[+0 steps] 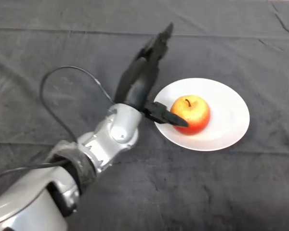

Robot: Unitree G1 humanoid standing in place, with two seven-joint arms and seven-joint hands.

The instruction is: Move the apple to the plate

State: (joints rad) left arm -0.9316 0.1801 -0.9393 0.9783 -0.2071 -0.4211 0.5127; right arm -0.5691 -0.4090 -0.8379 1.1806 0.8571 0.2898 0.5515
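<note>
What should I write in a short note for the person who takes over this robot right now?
Left hand: open, fingers straight and pointing away over the cloth; thumb stretched toward the apple, its tip at the apple's left side, no grasp.
Apple: upright on the white plate, left of centre, stem up.
Done: apple is on the plate.
Left: draw the hand away without knocking the apple.

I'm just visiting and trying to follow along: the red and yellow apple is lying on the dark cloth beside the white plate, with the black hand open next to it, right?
Not quite. The head view shows the apple sitting on the white plate, not on the dark cloth beside it. The rest holds: the black hand is open next to it, fingers straight, thumb reaching over the plate's rim to the apple.
</note>
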